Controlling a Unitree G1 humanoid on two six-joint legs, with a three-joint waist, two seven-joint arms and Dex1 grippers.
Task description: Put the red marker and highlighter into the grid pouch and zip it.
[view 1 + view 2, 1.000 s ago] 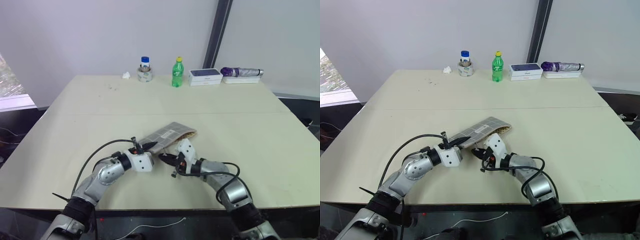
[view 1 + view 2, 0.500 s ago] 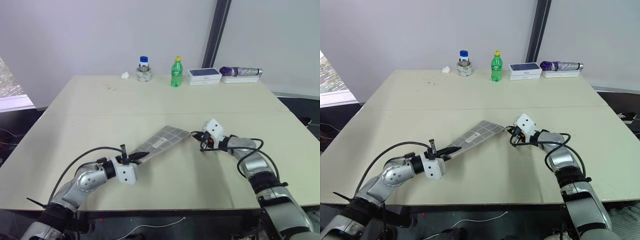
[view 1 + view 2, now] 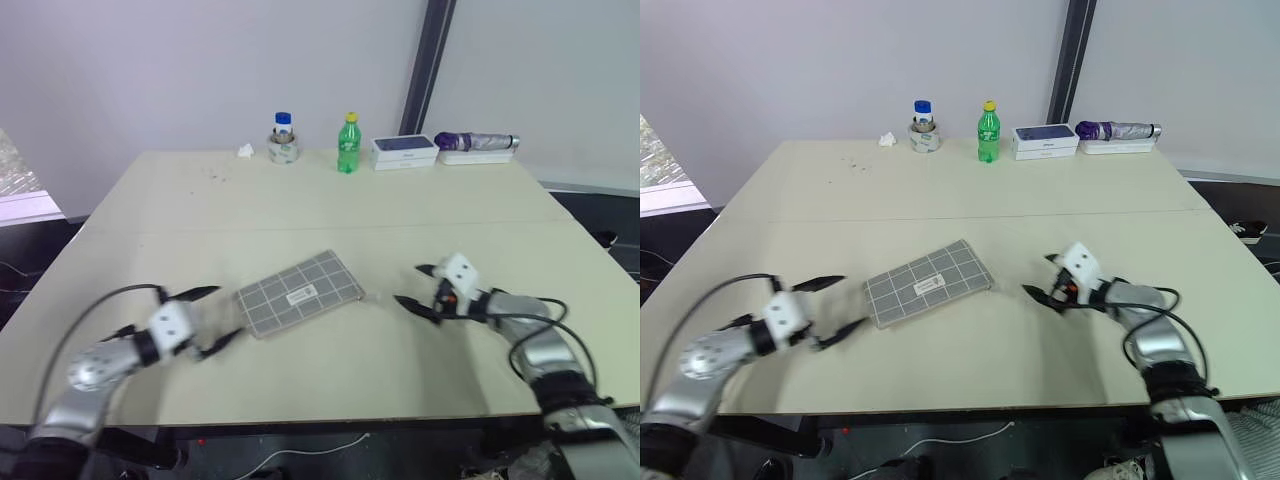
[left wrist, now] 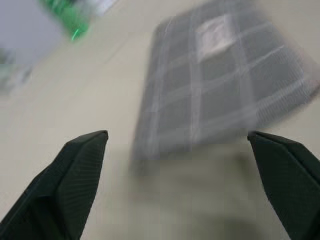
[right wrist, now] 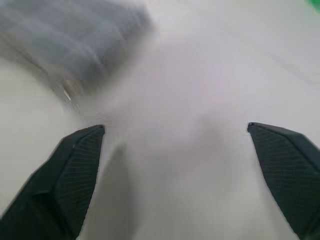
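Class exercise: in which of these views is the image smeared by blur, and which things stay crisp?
Left eye view: the left gripper and its arm are streaked, while the grid pouch and green bottle look crisp. Left wrist view: the pouch is soft and smeared. Right wrist view: the table and the pouch corner are heavily blurred.

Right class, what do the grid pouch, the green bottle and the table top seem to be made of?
Grid pouch: looks like soft matte grey fabric with white grid lines and a small white label.
Green bottle: likely clear green plastic with a glossy shine and a yellow cap.
Table top: smooth matte beige board, perhaps laminate; a seam crosses it.
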